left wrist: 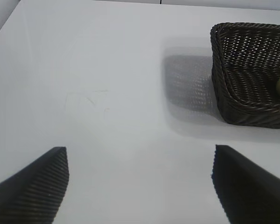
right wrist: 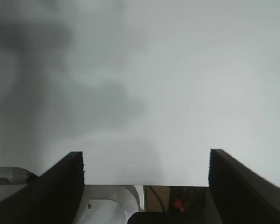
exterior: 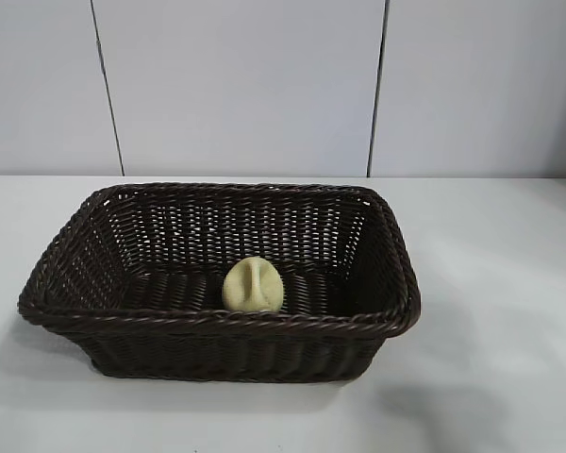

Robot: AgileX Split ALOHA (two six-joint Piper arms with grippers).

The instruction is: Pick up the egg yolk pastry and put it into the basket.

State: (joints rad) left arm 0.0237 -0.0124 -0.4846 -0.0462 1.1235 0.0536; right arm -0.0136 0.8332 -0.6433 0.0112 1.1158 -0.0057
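One small pale cream-yellow rounded egg yolk pastry already sits inside the large dark brown woven wicker basket, close to its near wall, so I judge the task done. Both claws are released and holding nothing: the left claw hovers over bare white bench left of the basket, the right claw over bare bench too. My only worry is a careless retreat clipping the basket's rim and jolting the pastry.

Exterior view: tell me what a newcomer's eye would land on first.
The pale egg yolk pastry stands out, lying inside the dark basket near its front wall. The basket sits mid-table. Neither hand shows there; in the wrist views the left hand hangs open over bare table beside the basket, and the right hand is open too.
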